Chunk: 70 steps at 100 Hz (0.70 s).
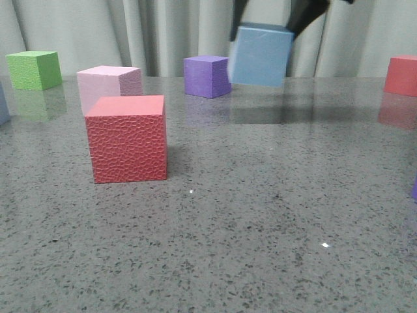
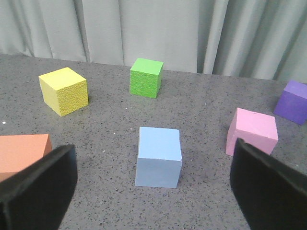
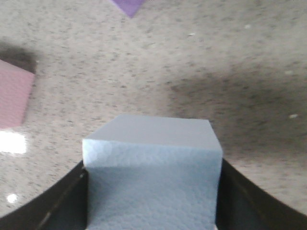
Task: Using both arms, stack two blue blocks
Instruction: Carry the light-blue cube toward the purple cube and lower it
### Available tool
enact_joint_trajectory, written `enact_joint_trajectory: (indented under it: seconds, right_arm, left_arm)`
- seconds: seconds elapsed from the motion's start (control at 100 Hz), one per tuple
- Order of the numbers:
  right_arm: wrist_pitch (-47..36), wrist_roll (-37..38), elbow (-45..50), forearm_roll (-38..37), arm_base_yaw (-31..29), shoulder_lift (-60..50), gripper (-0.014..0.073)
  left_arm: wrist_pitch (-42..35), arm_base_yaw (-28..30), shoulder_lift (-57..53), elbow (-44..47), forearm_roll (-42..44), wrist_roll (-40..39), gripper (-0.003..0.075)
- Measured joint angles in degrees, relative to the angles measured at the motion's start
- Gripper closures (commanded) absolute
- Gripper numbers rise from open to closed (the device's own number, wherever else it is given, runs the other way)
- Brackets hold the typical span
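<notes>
One pale blue block [image 1: 260,55] hangs in the air above the back of the table, tilted a little, with my right gripper [image 1: 264,31] shut on its sides. The right wrist view shows the same blue block [image 3: 152,172] filling the gap between the black fingers [image 3: 64,203] of the right gripper [image 3: 152,203]. The other blue block [image 2: 159,155] stands on the table in the left wrist view. My left gripper [image 2: 153,191] is open high above the table and well away from it, one finger wide on each side, touching nothing. The left gripper does not show in the front view.
A red cube [image 1: 127,138] stands front left, with a pink cube [image 1: 109,85] behind it. Along the back are a green cube [image 1: 34,70], a purple cube [image 1: 207,76] and another red cube [image 1: 401,75]. A yellow cube [image 2: 64,90] and an orange-red cube [image 2: 24,152] lie in the left wrist view.
</notes>
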Motion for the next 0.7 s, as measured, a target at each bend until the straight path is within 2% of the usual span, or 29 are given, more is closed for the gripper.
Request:
enact_joint_trajectory:
  seconds: [0.3, 0.7]
  right_arm:
    - [-0.8, 10.0, -4.8, -0.1, 5.9, 7.6, 0.0225]
    - [-1.4, 11.6, -5.3, -0.3, 6.8, 9.7, 0.0225]
  left_arm:
    - [0.3, 0.0, 0.0, 0.0, 0.0, 0.0, 0.0101]
    - [0.3, 0.0, 0.0, 0.0, 0.0, 0.0, 0.0101]
